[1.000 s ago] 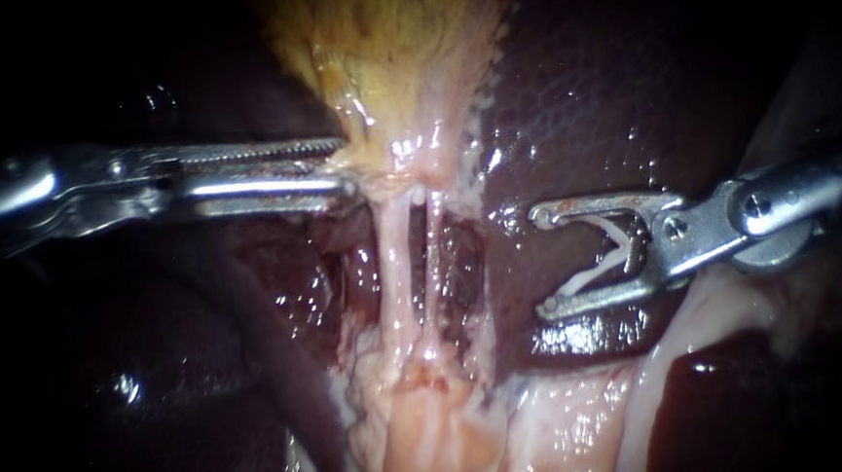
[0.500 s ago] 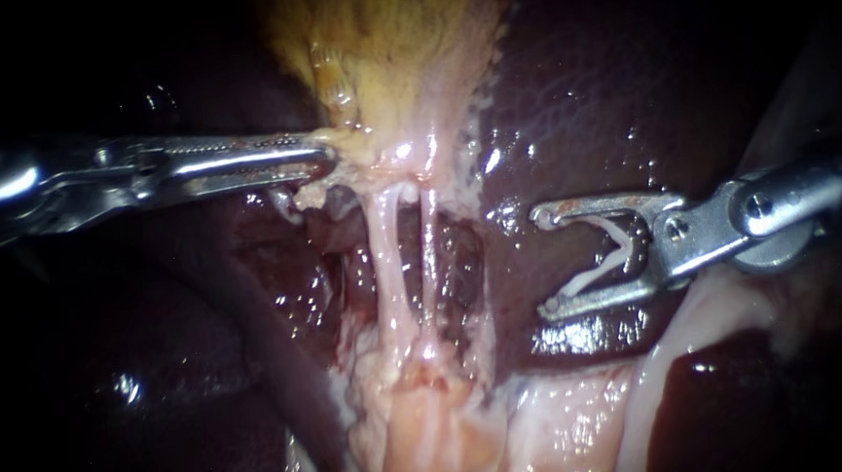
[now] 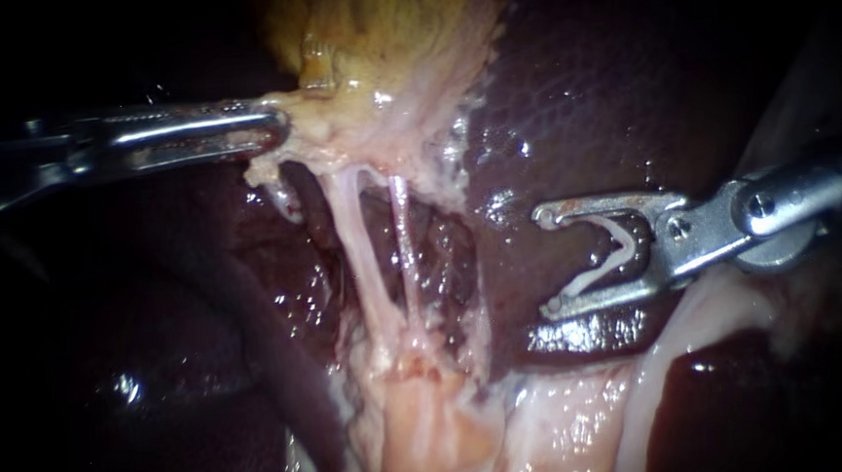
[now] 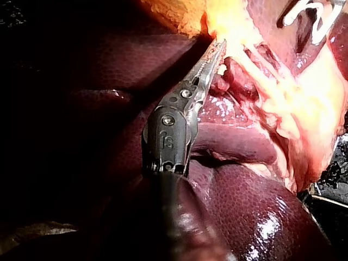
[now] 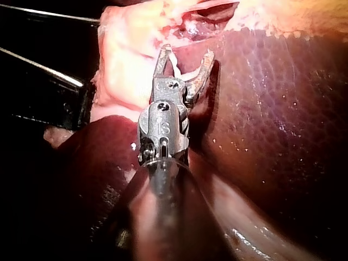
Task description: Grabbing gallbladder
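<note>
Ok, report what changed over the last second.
The left instrument shut its jaws on the lower edge of the gallbladder and pulled it left and upward, stretching and slanting the two tubes. The right instrument, jaws holding a white clip, stayed put over the liver.

Endoscope light falls centrally; edges black. Glare on liver [image 3: 569, 110] (strongest below right instrument [image 3: 545, 263]). Gallbladder [image 4: 231, 24] washed out in left wrist view.
</note>
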### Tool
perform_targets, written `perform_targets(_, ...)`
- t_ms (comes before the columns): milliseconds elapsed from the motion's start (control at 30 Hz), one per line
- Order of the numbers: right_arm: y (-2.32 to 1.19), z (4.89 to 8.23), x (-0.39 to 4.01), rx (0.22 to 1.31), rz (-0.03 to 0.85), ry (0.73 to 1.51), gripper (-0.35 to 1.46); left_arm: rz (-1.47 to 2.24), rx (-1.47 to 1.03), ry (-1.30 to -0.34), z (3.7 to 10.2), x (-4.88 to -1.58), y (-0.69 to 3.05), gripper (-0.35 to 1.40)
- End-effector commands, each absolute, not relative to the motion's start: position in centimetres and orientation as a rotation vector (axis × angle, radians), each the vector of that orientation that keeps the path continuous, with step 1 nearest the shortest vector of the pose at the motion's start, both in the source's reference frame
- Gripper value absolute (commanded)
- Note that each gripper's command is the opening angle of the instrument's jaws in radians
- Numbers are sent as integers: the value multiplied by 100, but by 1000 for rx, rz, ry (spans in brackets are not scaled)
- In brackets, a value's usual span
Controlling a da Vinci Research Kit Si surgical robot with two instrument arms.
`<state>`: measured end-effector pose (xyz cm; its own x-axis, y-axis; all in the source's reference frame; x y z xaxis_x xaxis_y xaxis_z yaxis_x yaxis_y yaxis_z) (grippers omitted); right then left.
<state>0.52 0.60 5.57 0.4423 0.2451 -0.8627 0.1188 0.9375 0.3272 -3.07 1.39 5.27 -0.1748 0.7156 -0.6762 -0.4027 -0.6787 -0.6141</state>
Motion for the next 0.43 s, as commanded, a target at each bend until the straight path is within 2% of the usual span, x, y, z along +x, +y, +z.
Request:
perform_targets(33, 60, 557, 52, 366, 81, 1117, 50, 1924, -1347, -381, 526, -306, 139, -35)
perform_targets(433, 60, 557, 52, 366, 81, 1117, 50, 1922, -1342, -375, 525, -308, 138, -35)
